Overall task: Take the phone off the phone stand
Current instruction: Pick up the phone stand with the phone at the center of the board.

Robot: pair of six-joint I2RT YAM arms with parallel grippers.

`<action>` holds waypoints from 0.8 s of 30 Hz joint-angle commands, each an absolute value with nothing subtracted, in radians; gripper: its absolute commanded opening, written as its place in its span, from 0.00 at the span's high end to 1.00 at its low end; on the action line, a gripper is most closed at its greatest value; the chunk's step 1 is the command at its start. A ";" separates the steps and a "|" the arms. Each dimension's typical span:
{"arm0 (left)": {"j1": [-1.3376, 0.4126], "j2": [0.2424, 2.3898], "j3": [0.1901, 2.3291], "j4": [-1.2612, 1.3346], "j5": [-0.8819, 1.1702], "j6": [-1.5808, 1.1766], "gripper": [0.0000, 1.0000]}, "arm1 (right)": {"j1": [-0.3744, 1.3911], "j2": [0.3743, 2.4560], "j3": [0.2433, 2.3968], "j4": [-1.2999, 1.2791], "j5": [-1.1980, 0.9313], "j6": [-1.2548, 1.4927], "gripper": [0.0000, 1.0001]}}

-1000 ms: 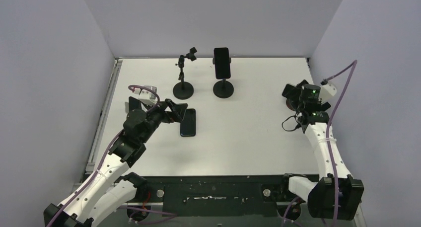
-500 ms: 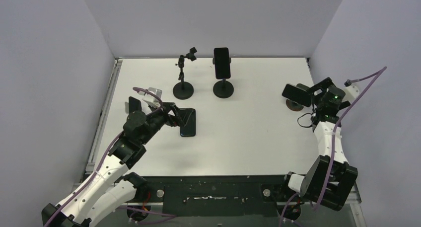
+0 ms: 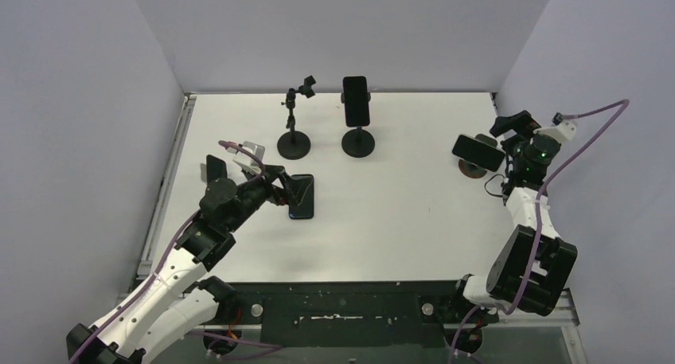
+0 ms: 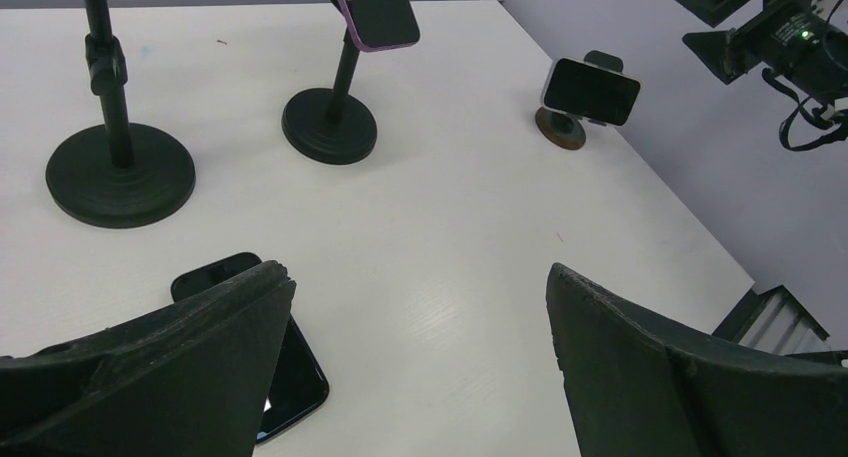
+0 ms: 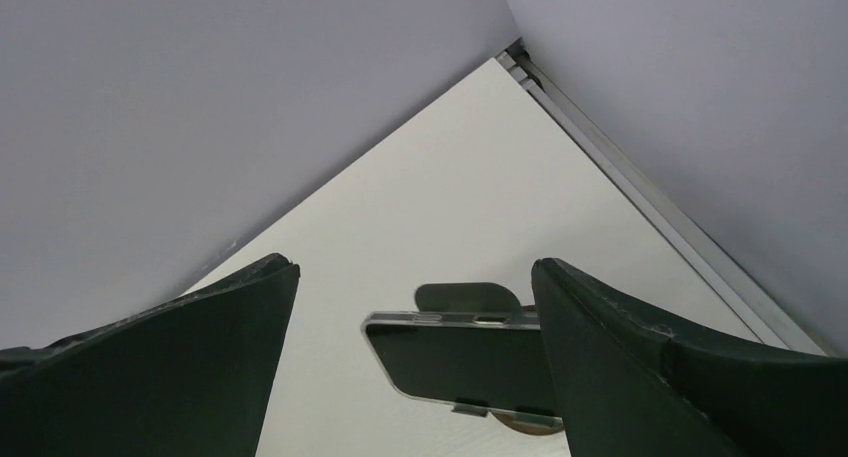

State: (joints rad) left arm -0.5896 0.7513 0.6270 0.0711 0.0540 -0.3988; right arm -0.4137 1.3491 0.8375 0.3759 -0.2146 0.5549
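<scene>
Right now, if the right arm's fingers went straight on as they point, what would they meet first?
Probably the phone held sideways in its low stand, just ahead between the fingers.

Robot lab test cell. Bare lavender-grey walls (image 3: 79, 101) boxing a white table (image 3: 398, 213) on 3 sides. 2 bench-bolted robot arms, left arm (image 3: 155, 296) and right arm (image 3: 521, 209), trailing purple cables (image 3: 593, 112). Metal rail (image 3: 165, 197), black mounting plate (image 3: 350, 308).

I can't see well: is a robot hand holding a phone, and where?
Nothing is held. The left gripper is open over the flat phone; the right gripper is open near the sideways mounted phone.
</scene>
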 commanded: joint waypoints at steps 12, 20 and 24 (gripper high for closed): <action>-0.652 0.746 0.646 0.103 0.057 -0.376 0.03 | -0.596 1.366 0.523 0.822 -0.387 0.694 0.11; -0.656 0.732 0.647 0.103 0.059 -0.375 0.03 | -0.633 1.489 0.567 0.921 -0.530 0.753 0.16; -0.655 0.740 0.645 0.106 0.063 -0.376 0.03 | -0.634 1.518 0.576 0.916 -0.553 0.731 0.16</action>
State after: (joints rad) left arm -0.6529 0.7471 0.6270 0.0700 0.0540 -0.3950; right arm -0.6281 1.5036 0.5385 0.8131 -0.4938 0.7399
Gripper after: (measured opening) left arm 0.969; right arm 0.843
